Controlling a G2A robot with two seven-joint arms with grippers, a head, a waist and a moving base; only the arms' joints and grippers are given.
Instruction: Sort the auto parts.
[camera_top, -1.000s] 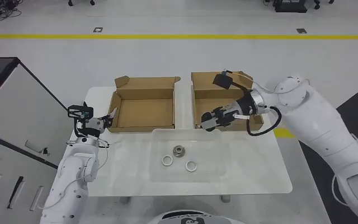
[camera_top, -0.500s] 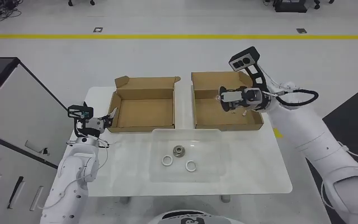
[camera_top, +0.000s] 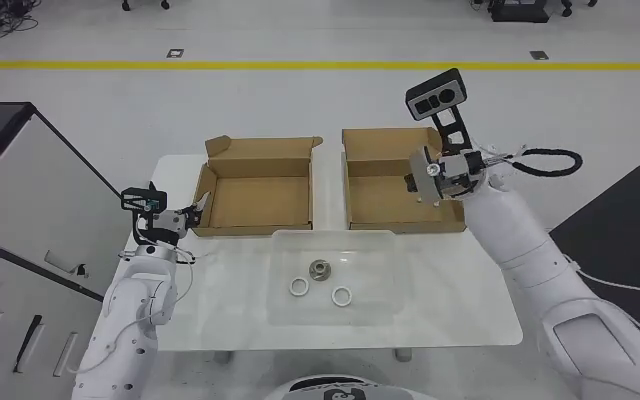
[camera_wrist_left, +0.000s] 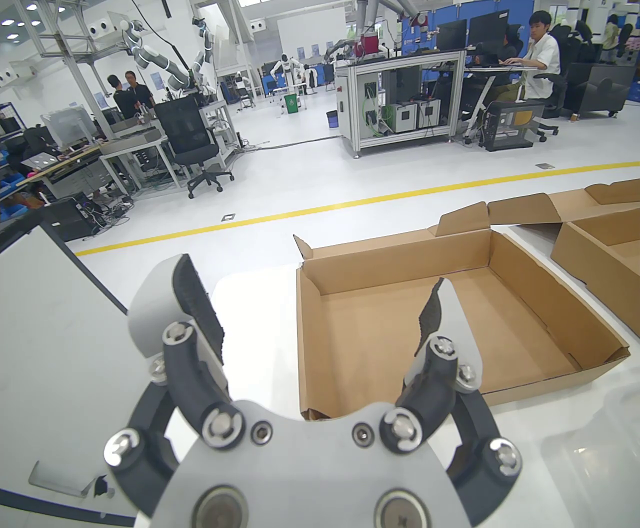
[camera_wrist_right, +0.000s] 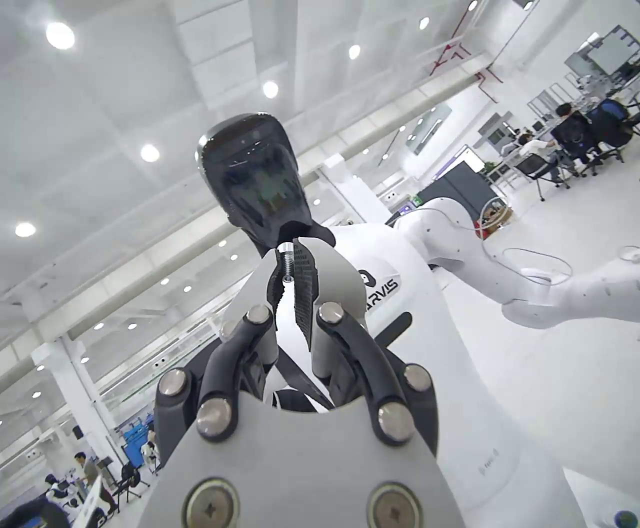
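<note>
My right gripper (camera_wrist_right: 287, 267) is shut on a small threaded metal bolt (camera_wrist_right: 286, 260), pinched at the fingertips. In the top view the right gripper (camera_top: 424, 177) hangs above the right cardboard box (camera_top: 375, 205), turned upward. Two white rings (camera_top: 299, 287) (camera_top: 341, 296) and a grey metal hub (camera_top: 319, 268) lie in the clear tray (camera_top: 330, 238). My left gripper (camera_wrist_left: 315, 295) is open with nothing in it, and it sits at the table's left edge beside the left cardboard box (camera_wrist_left: 430, 320). The top view shows the left gripper (camera_top: 190, 213) just left of that box (camera_top: 255, 200).
Both boxes stand side by side at the back of the white table (camera_top: 450, 290), flaps open, with the tray just in front of them. A grey cabinet (camera_top: 50, 200) stands left of the table.
The right arm has risen higher above the right box, its wrist turning upward. The left arm has kept still.
</note>
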